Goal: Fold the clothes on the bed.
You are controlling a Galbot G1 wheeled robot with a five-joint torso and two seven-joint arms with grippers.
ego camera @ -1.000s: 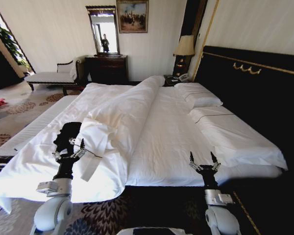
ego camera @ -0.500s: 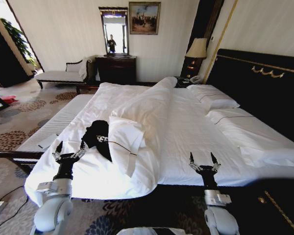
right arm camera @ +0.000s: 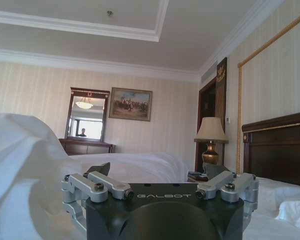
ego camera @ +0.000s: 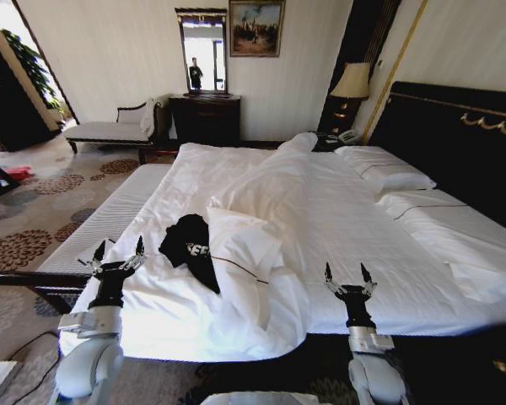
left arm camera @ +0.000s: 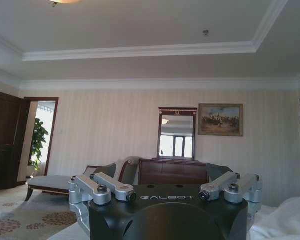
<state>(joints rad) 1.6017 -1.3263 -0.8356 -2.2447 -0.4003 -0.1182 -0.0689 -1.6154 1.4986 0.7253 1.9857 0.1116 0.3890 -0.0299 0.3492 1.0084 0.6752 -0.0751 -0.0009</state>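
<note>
The clothes, a crumpled black T-shirt point(ego camera: 191, 248) with white lettering, lie on the near left part of the bed point(ego camera: 337, 219), beside a folded-back corner of the white duvet point(ego camera: 244, 245). My left gripper point(ego camera: 118, 253) is held upright and open at the bed's near left edge, a little left of the shirt. My right gripper point(ego camera: 347, 276) is also upright and open over the bed's near edge, well right of the shirt. Each wrist view shows its own open fingers pointing at the room: the left gripper point(left arm camera: 165, 185) and the right gripper point(right arm camera: 160, 182).
A dark headboard point(ego camera: 455, 135) runs along the right, with pillows point(ego camera: 388, 173) below it. A pale bench point(ego camera: 110, 131), a dark dresser with mirror point(ego camera: 205, 114) and a lamp point(ego camera: 350, 84) stand at the far wall. Patterned carpet point(ego camera: 34, 211) lies to the left.
The whole picture has shifted, so the camera moved toward the bed's foot; the black shirt now shows more centrally and fully. Both grippers keep their upright open pose.
</note>
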